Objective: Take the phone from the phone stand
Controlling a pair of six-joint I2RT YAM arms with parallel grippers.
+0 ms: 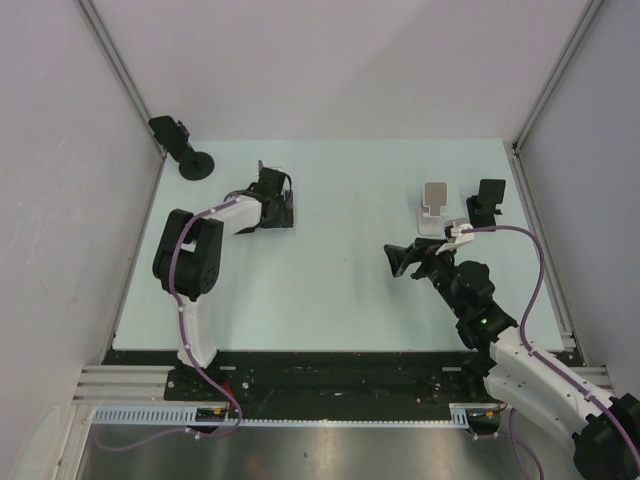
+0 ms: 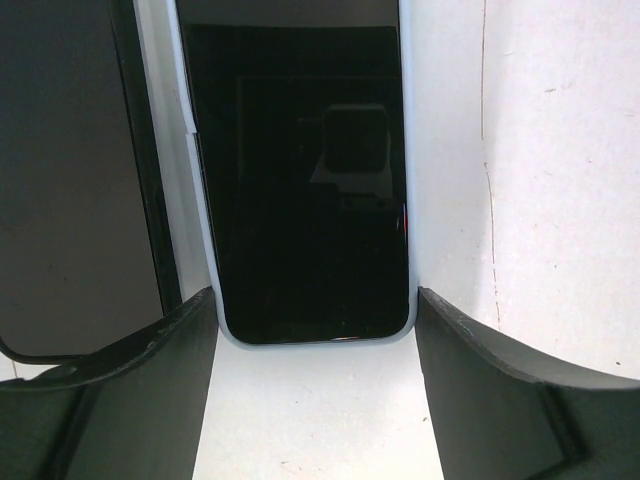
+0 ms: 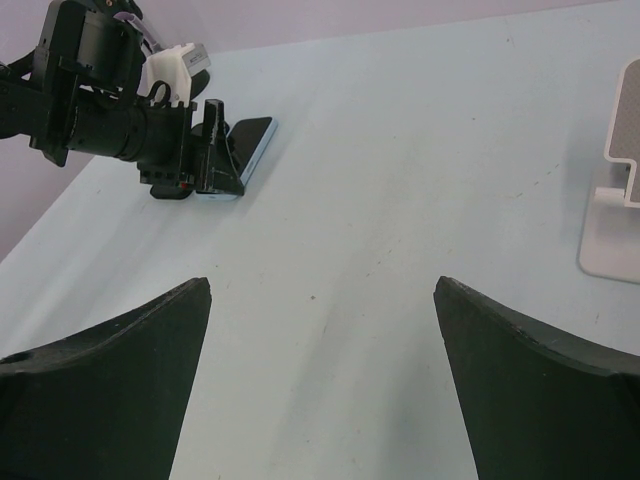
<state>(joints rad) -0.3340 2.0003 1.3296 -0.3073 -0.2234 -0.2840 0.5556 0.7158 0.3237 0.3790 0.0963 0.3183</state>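
Note:
The phone (image 2: 305,180), with a dark screen and a pale blue case, lies flat on the table at the far left. It also shows in the right wrist view (image 3: 252,143). My left gripper (image 2: 312,300) is closed on the phone's near end, with one finger against each side edge. The left gripper also shows in the top view (image 1: 275,208). The white phone stand (image 1: 434,208) stands without a phone at the far right; it also shows in the right wrist view (image 3: 612,200). My right gripper (image 1: 398,262) is open and empty over bare table, left of the stand.
A dark flat slab (image 2: 70,180) lies just left of the phone. A black holder (image 1: 488,205) stands right of the white stand. A black mount (image 1: 185,150) sits at the far left corner. White walls close in the table on three sides.

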